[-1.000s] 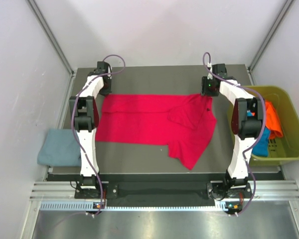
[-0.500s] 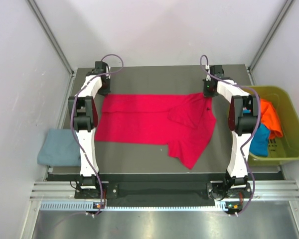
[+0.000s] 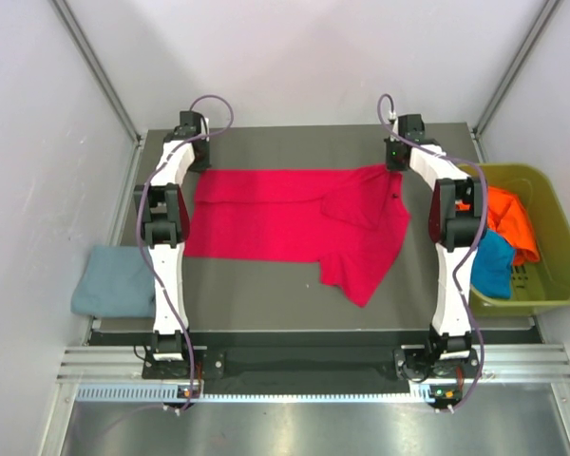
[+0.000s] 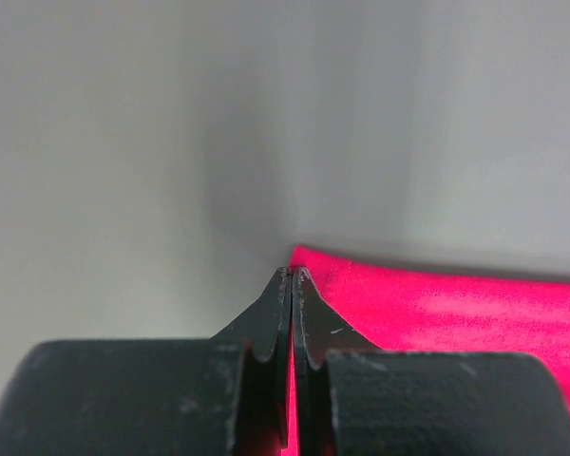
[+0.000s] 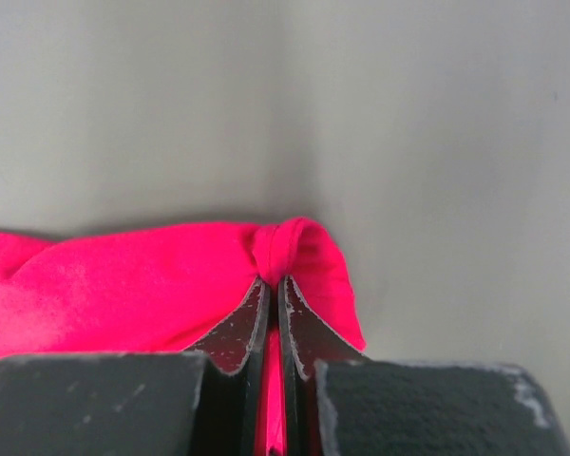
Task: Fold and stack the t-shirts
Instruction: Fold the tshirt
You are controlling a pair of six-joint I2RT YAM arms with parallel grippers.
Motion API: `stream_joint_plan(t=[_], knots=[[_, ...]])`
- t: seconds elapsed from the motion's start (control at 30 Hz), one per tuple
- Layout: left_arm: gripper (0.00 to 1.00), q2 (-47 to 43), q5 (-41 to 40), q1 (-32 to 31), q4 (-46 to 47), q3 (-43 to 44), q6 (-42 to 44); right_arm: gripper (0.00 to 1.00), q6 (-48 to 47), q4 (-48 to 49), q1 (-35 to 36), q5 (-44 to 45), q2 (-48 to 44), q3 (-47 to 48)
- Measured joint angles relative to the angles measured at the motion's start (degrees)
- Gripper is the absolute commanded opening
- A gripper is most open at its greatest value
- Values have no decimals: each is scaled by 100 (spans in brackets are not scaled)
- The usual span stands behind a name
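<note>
The crimson red t-shirt lies spread across the far half of the dark table, with a flap hanging toward the front right. My left gripper is shut on its far left corner; in the left wrist view red cloth shows between the closed jaws. My right gripper is shut on its far right corner, with bunched red cloth pinched at the tips. A folded grey-blue t-shirt lies on the table's front left corner. Orange and turquoise t-shirts lie in the bin.
The olive-green plastic bin stands on the right side of the table beside the right arm. White walls stand close behind and to both sides. A metal rail runs along the near edge by the arm bases.
Both grippers have moved toward the far edge, dragging the red t-shirt's far edge back with them. The shirt now lies a little farther from the front.
</note>
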Motion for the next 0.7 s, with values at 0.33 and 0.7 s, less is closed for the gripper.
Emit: stream_joint_plan(t=[0.33,0.7], knots=[[0,269,17,0,286,365,2,0,-214,48,9,-2,737,1080],[0,343,-68,-33,479,424,46,0,-315,326,55,35,1161,1722]])
